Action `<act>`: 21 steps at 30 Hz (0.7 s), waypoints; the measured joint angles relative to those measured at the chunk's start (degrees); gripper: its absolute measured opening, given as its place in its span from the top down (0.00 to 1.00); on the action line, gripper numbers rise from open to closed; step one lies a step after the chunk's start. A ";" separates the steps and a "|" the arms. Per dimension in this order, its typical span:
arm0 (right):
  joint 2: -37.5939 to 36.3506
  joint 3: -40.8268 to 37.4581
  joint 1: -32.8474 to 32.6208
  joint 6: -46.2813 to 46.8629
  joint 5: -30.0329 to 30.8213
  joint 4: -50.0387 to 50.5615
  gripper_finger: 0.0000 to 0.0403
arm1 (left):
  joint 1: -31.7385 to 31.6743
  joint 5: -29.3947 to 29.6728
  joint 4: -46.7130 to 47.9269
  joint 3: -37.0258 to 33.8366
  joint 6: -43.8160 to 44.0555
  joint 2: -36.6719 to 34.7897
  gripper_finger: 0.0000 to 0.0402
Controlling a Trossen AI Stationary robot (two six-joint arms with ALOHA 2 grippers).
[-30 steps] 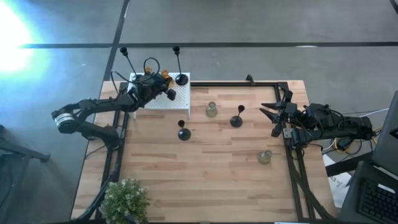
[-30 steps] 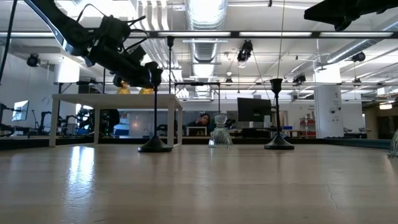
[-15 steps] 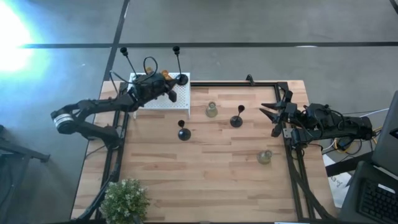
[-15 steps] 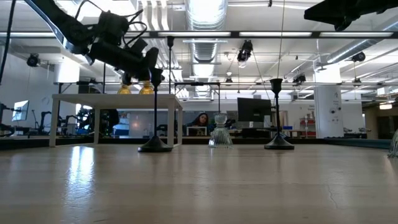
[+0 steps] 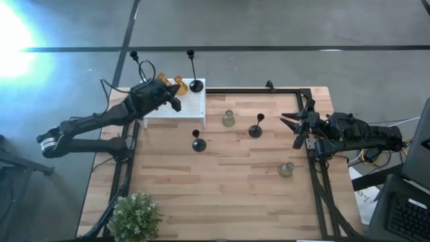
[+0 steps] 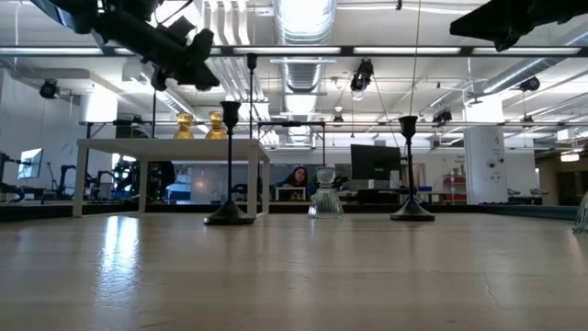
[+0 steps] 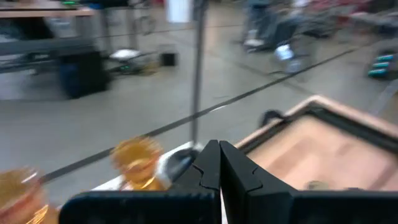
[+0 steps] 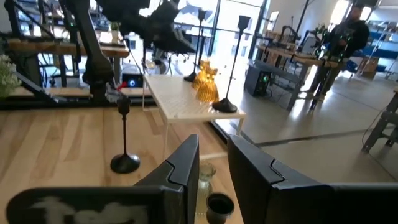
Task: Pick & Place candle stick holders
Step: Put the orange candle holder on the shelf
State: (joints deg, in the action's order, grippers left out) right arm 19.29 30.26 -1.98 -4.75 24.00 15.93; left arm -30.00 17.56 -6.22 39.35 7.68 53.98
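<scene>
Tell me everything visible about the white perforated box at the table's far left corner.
The white perforated box is a flat-topped, table-like stand on thin legs, matte white with a dotted top, sitting level at the wooden table's far left corner. Two amber glass holders and two tall black holders stand on it. The left gripper hangs above it, fingers shut, touching nothing.

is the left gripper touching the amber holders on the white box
Apart. In the low view the left gripper hangs above the amber holders on the white box, with clear space showing between them. Its fingers are shut on nothing.
</scene>
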 joint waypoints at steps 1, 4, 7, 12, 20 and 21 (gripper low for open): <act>0.01 0.00 0.00 -0.22 0.00 -0.63 0.80 | 1.09 2.66 0.48 0.00 0.28 -0.02 1.00; 0.00 0.00 0.00 -1.33 -0.01 -2.73 0.78 | 4.23 5.85 0.30 -0.09 2.18 0.95 1.00; 0.00 0.00 0.00 -1.73 0.01 -3.70 0.77 | 7.05 11.17 0.52 -0.17 3.78 3.12 1.00; 0.04 0.00 0.00 -2.33 0.01 -4.23 0.79 | 8.15 18.36 1.23 0.13 6.64 6.67 1.00; 0.04 0.00 0.00 -2.75 0.01 -4.25 0.81 | 8.15 22.95 0.70 1.72 7.61 11.49 1.00; 0.04 0.00 0.00 -2.75 0.01 -4.25 0.82 | 8.15 23.62 0.68 1.96 7.61 12.02 1.00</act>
State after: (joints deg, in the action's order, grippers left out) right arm 19.33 30.26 -1.98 -7.51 24.01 11.68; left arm -21.85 41.17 -5.54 41.31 15.29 66.00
